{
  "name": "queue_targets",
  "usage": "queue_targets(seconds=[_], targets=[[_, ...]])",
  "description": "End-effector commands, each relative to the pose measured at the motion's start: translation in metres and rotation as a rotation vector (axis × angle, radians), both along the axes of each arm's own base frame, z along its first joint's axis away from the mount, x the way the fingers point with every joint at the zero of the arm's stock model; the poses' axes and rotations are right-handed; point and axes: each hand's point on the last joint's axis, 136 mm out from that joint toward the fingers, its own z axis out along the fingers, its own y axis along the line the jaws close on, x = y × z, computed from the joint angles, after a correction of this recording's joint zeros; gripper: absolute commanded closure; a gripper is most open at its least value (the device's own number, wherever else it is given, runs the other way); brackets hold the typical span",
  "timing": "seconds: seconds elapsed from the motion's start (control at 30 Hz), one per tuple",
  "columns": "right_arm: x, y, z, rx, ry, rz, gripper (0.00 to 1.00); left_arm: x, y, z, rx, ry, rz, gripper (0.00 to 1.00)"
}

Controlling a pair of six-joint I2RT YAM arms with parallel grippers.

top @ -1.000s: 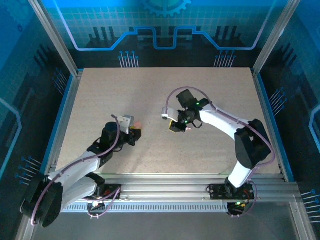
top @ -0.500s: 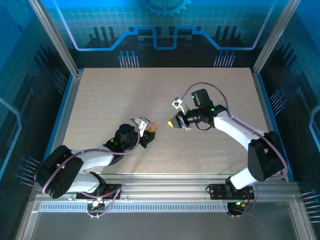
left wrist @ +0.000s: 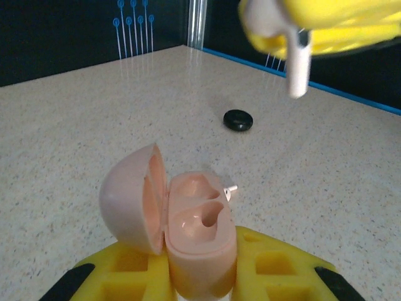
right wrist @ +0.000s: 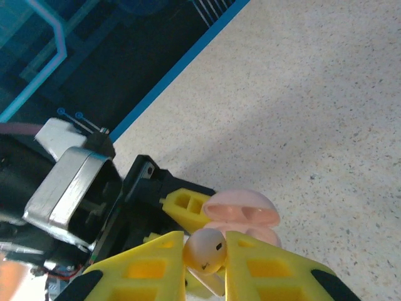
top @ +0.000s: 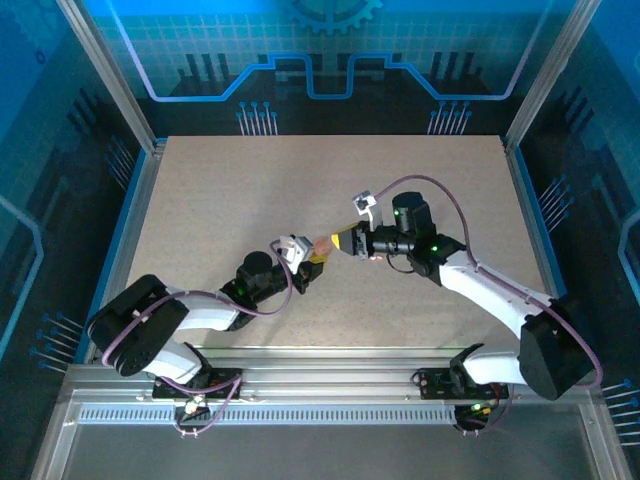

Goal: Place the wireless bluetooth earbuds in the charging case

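Tracking one pale pink-white, bean-shaped plastic earbud (right wrist: 205, 249) with a short stem, pinched by the head and hanging stem-down in the air, near the pink, egg-shaped plastic charging case (left wrist: 188, 232) but apart from it. Hovering just short of the case in the right wrist view, above and to the far side of it in the left wrist view. Seeing the case's lid swung open to one side and two moulded wells facing up, with a tiny pale thing on the table showing past the far rim; cannot tell what that is.

Worrying about alignment: coming down with the stem off the well's hole, then jamming on the rim or tipping the case in its hold. Risking a twist or slip too, gripping such a small rounded head. Possibly clipping the open lid on approach.

Moving outward to the right gripper (right wrist: 205, 258): clamping the earbud's head with yellow fingers drawn in narrow, touching nothing else. Then the left gripper (left wrist: 199, 273): closed tight on the case's lower body, presenting it open side up over the speckled beige table (left wrist: 75, 125). Also noting a black round pebble (left wrist: 238, 120) lying well behind on the table, untouched.
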Motion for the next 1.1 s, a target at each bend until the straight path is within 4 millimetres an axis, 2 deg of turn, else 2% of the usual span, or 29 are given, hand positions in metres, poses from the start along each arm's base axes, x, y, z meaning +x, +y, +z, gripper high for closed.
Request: queue_targets(seconds=[0.0, 0.6, 1.07], targets=[[0.006, 0.006, 0.015, 0.044, -0.046, -0.062, 0.8, 0.006, -0.007, 0.029, -0.04, -0.121, 0.005, 0.88], [0.008, 0.023, -0.001, 0.071, -0.043, -0.1, 0.8, 0.005, -0.011, 0.041, -0.1, -0.15, 0.026, 0.88], [0.004, 0.019, -0.008, 0.072, -0.038, -0.126, 0.8, 0.008, -0.003, 0.055, -0.176, -0.192, 0.074, 0.88]])
